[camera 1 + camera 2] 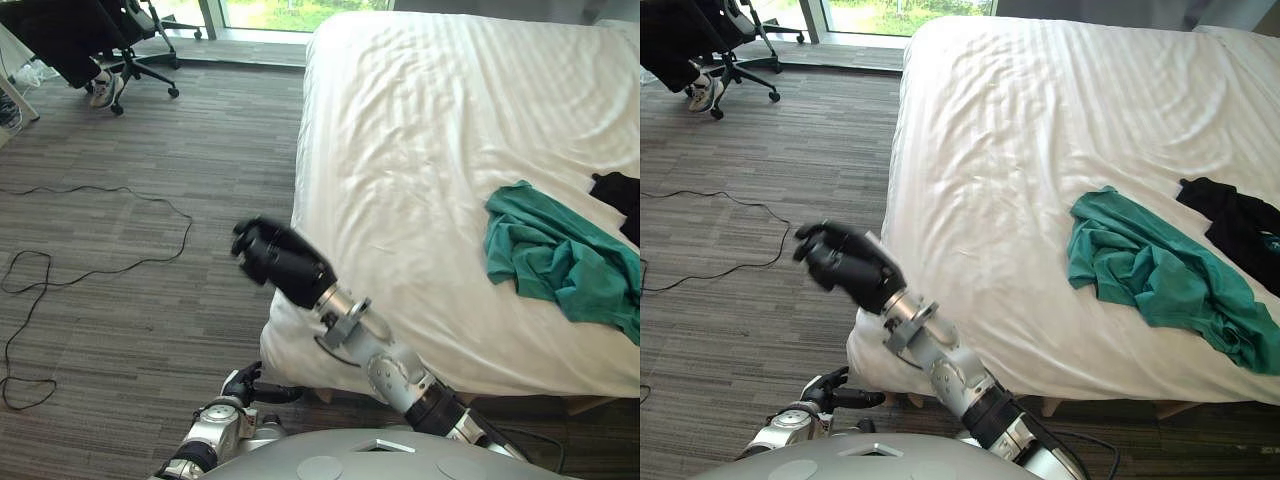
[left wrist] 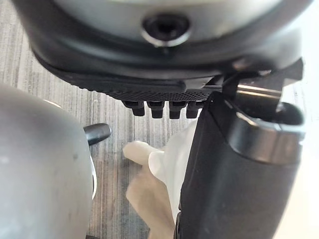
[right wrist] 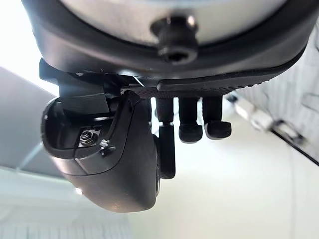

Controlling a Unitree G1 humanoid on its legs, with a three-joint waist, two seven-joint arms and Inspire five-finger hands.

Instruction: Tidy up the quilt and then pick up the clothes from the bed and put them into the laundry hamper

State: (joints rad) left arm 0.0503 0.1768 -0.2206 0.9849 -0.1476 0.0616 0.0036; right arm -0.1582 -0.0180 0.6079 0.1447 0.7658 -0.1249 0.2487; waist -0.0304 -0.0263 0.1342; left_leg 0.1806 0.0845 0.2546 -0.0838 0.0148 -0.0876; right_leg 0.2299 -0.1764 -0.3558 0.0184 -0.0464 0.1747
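Green garment (image 1: 1150,265) crumpled on white quilt (image 1: 1020,130), long axis slanting toward the near right. Black garment (image 1: 1240,225) cut off at frame edge. Right hand (image 1: 845,262) open, empty. Left hand (image 1: 825,392) low, state unreadable.

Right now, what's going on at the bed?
The white quilt lies spread flat. A green garment and a black garment lie on it, untouched. The right hand, open and holding nothing, hangs by the quilt's near corner; the left hand is low beside that corner.
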